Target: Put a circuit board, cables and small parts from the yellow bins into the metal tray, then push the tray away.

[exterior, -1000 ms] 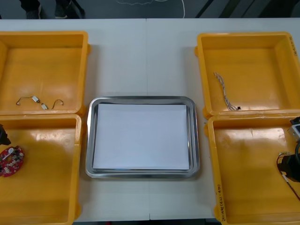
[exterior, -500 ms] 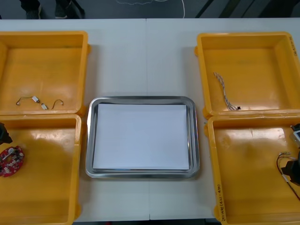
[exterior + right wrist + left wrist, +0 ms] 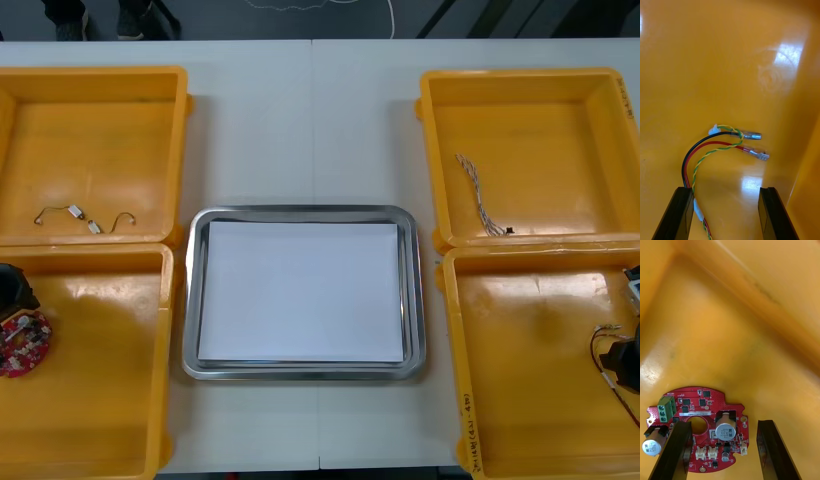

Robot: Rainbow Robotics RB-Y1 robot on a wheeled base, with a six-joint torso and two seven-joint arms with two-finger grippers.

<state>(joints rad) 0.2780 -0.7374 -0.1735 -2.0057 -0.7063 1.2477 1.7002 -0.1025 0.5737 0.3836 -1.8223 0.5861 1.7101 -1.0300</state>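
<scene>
A round red circuit board [image 3: 22, 345] [image 3: 696, 427] lies at the left end of the near left yellow bin [image 3: 100, 400]. My left gripper [image 3: 12, 292] [image 3: 724, 452] hovers just over it, open, with the board mostly between the fingers and partly under the left one. A black, red and yellow cable [image 3: 603, 345] [image 3: 715, 150] lies at the right end of the near right yellow bin [image 3: 520, 380]. My right gripper [image 3: 628, 365] [image 3: 725, 213] is open above it, and the cable runs between the fingers close to one of them. The metal tray [image 3: 305, 212], white inside, holds nothing.
A twisted cable [image 3: 480, 195] lies in the far right yellow bin [image 3: 530, 120]. Small metal parts [image 3: 80, 217] sit in the far left yellow bin [image 3: 90, 130]. Bin walls stand close beside both grippers. Bare table lies beyond the tray.
My left gripper has come a little further in toward the circuit board. My right gripper has slid slightly toward the table's right edge, uncovering more of the cable.
</scene>
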